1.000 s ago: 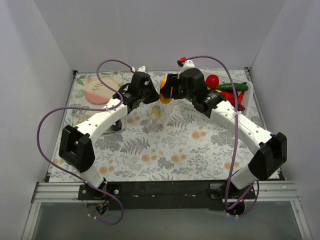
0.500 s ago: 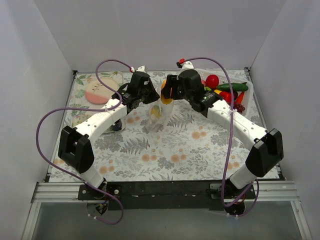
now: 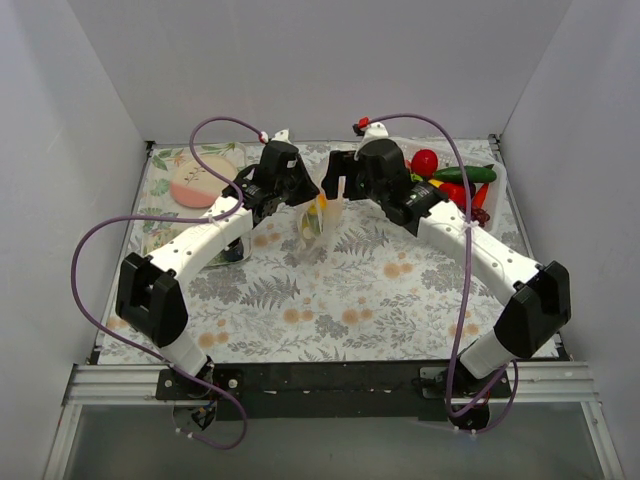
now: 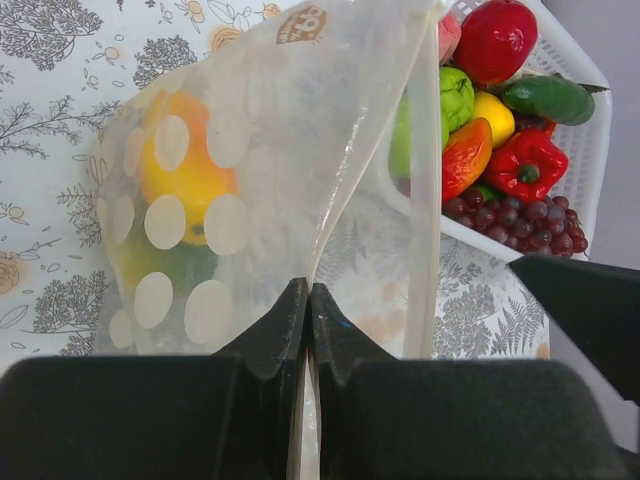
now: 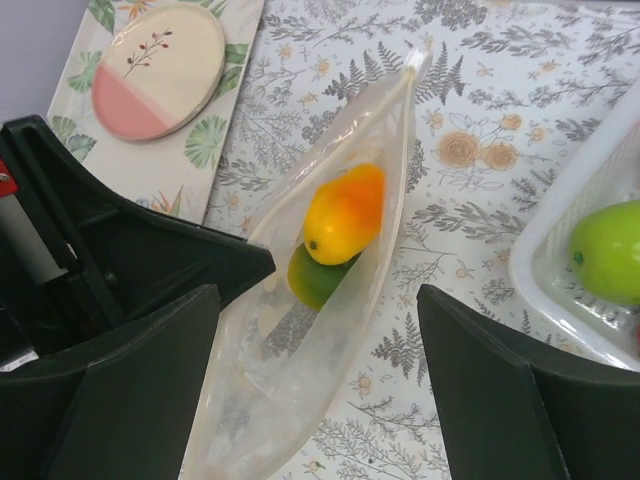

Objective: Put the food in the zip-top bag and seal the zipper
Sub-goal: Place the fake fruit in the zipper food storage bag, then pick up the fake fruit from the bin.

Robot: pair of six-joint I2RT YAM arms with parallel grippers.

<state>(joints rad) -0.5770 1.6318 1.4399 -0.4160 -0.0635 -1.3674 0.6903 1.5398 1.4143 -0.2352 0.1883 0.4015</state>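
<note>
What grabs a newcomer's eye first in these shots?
The polka-dot zip-top bag, held up mid-table by the left gripper pinched on its edge, with an orange-yellow fruit and a green one inside. Above its open mouth the right gripper is spread wide and empty. At the far right, the white basket holds more colourful toy food.

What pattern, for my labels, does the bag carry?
White polka dots on the clear zip-top bag; clearest in left wrist view.

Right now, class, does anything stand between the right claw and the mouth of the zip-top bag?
Nothing visible does. The right claw hangs open over the zip-top bag, whose mouth is open. An orange-yellow fruit and a green fruit already lie inside, and the left claw pinches the bag's edge to one side.
</note>
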